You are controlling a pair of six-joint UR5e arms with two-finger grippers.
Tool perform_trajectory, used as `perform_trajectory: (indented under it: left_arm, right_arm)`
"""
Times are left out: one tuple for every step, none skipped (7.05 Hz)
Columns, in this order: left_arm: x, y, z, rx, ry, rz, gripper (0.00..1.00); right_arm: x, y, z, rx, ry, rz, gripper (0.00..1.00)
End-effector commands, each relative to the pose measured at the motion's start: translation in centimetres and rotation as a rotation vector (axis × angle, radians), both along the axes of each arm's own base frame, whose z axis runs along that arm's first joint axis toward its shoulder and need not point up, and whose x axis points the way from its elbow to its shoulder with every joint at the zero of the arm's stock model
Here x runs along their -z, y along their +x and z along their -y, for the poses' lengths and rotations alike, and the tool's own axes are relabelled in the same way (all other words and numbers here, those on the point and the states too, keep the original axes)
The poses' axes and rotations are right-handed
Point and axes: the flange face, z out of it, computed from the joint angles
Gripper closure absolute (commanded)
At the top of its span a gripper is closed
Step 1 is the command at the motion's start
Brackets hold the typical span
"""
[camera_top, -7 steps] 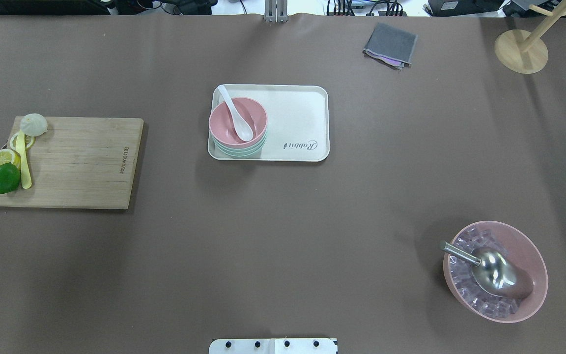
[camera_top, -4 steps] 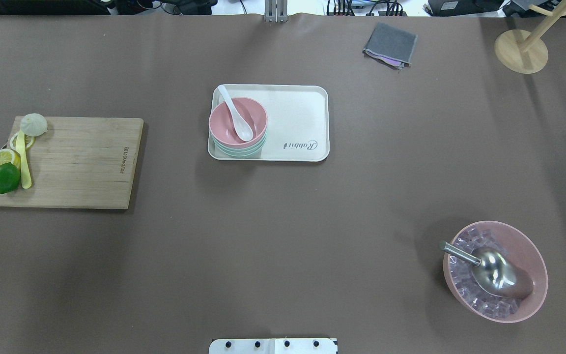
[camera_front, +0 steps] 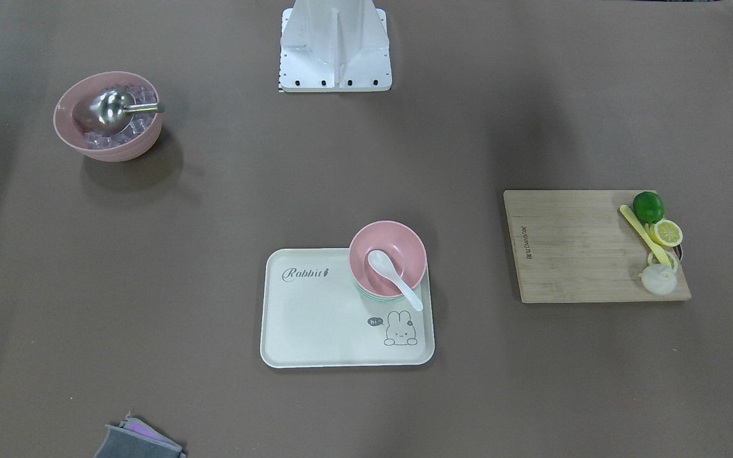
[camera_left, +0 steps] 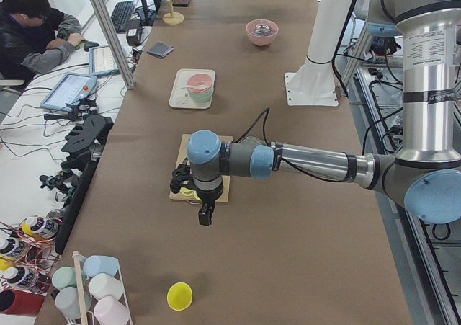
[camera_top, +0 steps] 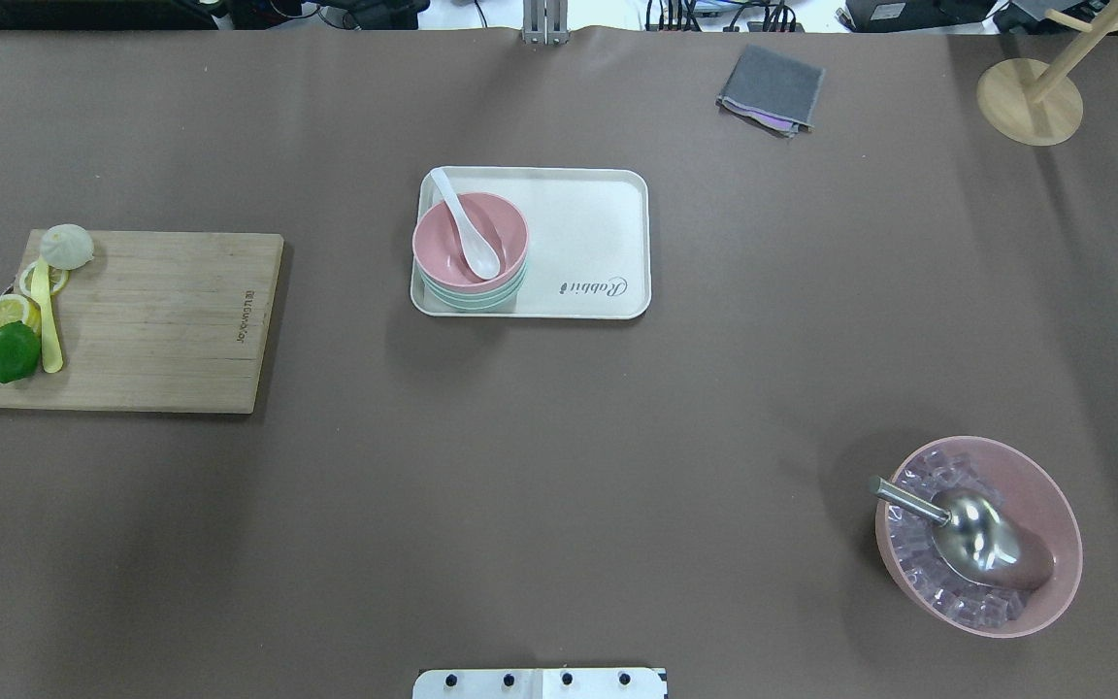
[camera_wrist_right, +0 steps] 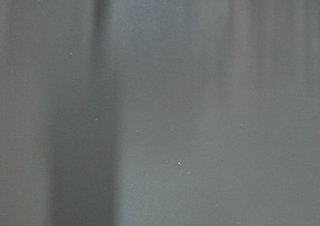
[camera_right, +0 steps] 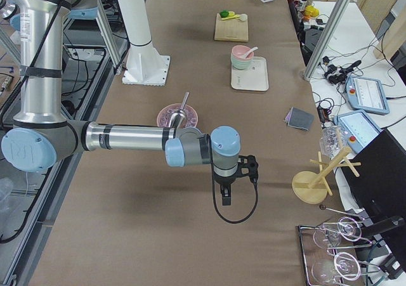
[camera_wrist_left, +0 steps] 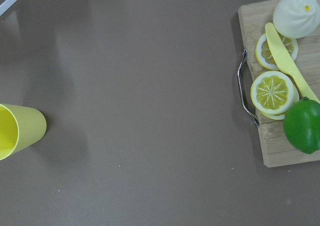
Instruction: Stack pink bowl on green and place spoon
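Pink bowl (camera_top: 506, 231) nested on green bowl (camera_top: 475, 300), with the white spoon (camera_top: 482, 260) lying inside and its handle reaching over the rim. The stack stands at one end of a cream tray (camera_top: 588, 233) in the middle of the brown counter (camera_top: 559, 437).

Both arms hang well apart from the stack, one toward each end of the counter. The left tool (camera_left: 206, 220) points down over the counter, just beside the end of a wooden board (camera_top: 161, 320). The tray lies well beyond it, on the far side of that board. Below this tool sit a lime (camera_wrist_left: 302, 125), lemon slices (camera_wrist_left: 272, 91) and a yellow knife (camera_wrist_left: 287, 65) on the board's handle end, with a yellow cup (camera_wrist_left: 20, 131) off to the other side.

The right tool (camera_right: 226, 202) points down over bare counter. An ice bowl (camera_right: 177, 116) holding a steel scoop (camera_top: 976, 539) is near it, a grey cloth (camera_right: 298, 117) lies off to one side, and the stack is far beyond.

Whether either tool is spread or pressed together cannot be told from the side views.
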Motion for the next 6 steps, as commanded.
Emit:
perform_trajectory:
  left_arm:
    - [-0.28,-0.07,-0.49,0.001,-0.006,0.000,0.01]
    - [-0.36,-0.09,-0.49,0.001,-0.007,0.002,0.01]
    - [-0.30,-0.01,-0.42,0.000,-0.006,0.002,0.01]
    - [-0.16,0.06,-0.28,-0.002,-0.003,0.002,0.01]
    - [-0.14,0.02,-0.14,-0.002,-0.001,0.008,0.01]
    - [-0.21,0.02,-0.20,-0.002,-0.002,0.008,0.01]
  right_arm:
    - [0.34,-0.13,-0.19,0.014,-0.067,-0.021,0.00]
    - [-0.26,-0.10,-0.63,0.014,-0.079,-0.025,0.00]
    - [-0.39,-0.13,-0.65,0.011,-0.085,-0.020,0.00]
    - [-0.37,-0.17,-0.75,0.014,-0.080,-0.014,0.00]
    - [0.05,-0.27,-0.69,0.015,-0.070,-0.011,0.00]
    - [-0.01,-0.30,-0.78,0.014,-0.076,-0.006,0.00]
